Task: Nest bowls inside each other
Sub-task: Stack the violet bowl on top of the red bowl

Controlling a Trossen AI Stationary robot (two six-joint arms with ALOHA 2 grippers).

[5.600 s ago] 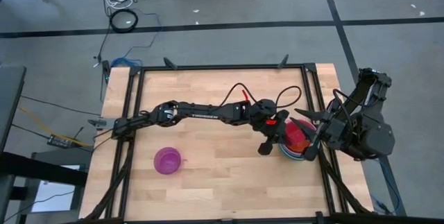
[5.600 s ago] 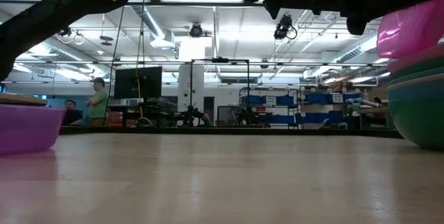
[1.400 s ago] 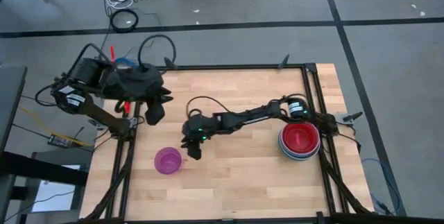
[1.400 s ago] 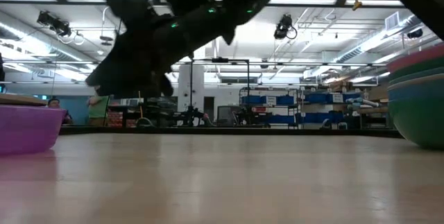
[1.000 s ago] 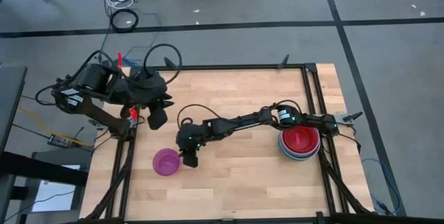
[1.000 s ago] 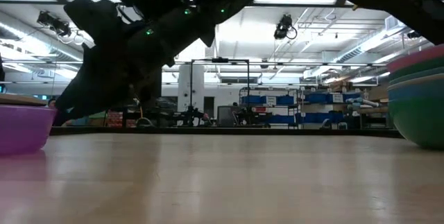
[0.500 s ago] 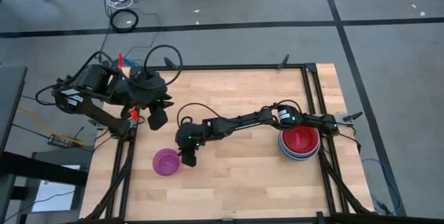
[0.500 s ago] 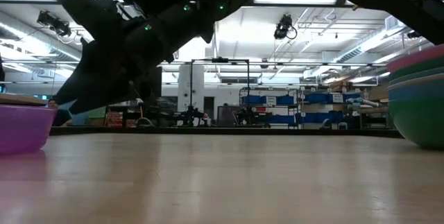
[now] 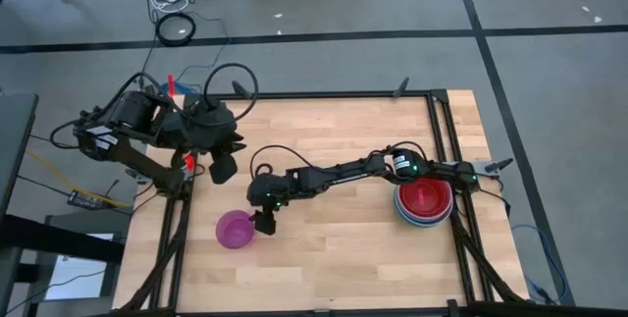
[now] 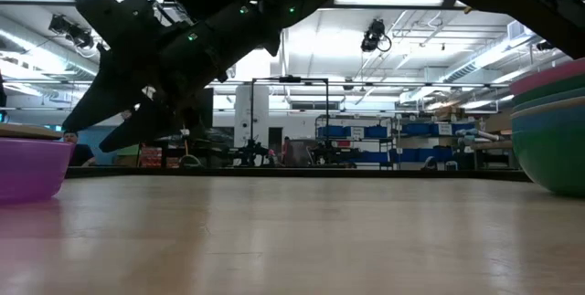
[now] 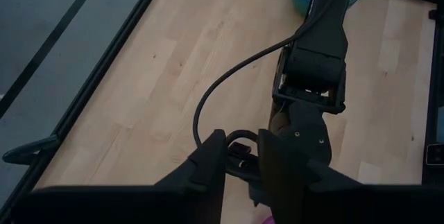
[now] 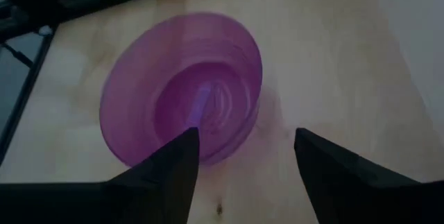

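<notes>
right end effector [image 9: 261, 223] half open, one finger over purple bowl's [image 9: 235, 230] rim

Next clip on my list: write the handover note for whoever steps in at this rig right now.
Right tool: open, stretched across the table, poised at the rim of the purple bowl, not gripping it.
Left tool: parked near the table's back left corner, holding nothing; its fingers stand close together.
Nested stack, pink bowl on top, sits at the table's right edge.
Done: every bowl but one is nested.
Left: grasp the purple bowl, carry it over, set it in the stack.
</notes>
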